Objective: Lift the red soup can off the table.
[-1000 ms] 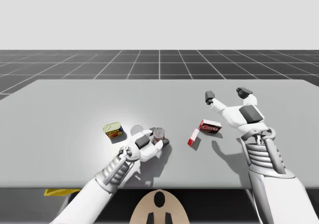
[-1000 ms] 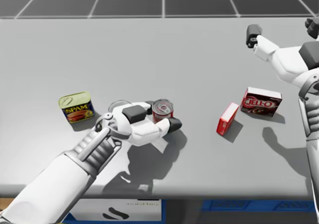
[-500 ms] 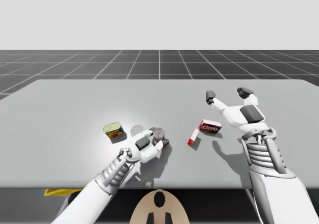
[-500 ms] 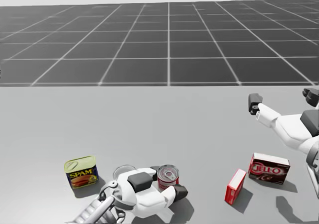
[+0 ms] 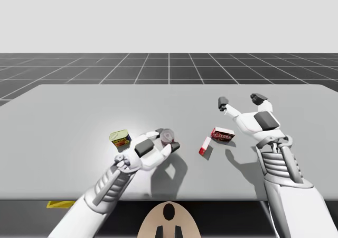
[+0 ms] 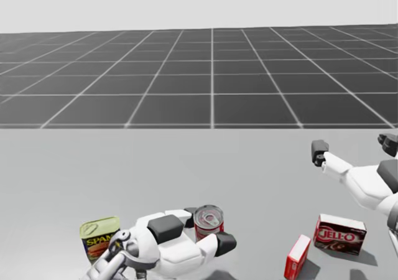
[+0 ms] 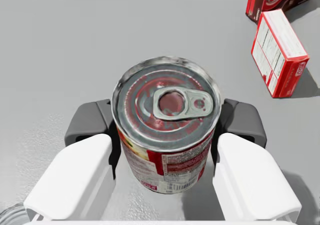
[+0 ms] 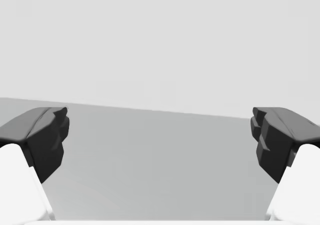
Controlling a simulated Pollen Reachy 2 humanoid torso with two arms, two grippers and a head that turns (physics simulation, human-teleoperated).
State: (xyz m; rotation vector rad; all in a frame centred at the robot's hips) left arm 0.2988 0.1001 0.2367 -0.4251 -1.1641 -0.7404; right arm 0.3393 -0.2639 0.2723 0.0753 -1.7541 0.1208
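The red soup can [image 5: 168, 136] [image 6: 208, 223] has a silver pull-tab lid and stands upright between the fingers of my left gripper [image 5: 167, 139] [image 6: 208, 229]. In the left wrist view both dark pads press the can [image 7: 167, 135] from two sides, so my left gripper [image 7: 167, 122] is shut on it. The can hangs a little above the table, and its shadow falls apart from it. Over the table's right side my right gripper [image 5: 240, 99] [image 6: 354, 147] [image 8: 160, 135] is raised and open, with nothing between its fingers.
A yellow-topped rectangular tin [image 5: 120, 138] [image 6: 99, 236] stands just left of my left hand. A small red box [image 5: 205, 146] [image 6: 297, 256] [image 7: 280, 52] and a dark red box [image 5: 223, 135] [image 6: 339, 234] lie right of the can, below my right hand.
My left gripper has risen a little with the can held in it, and its shadow has drawn away. My head has turned upward. The right arm has stayed put.
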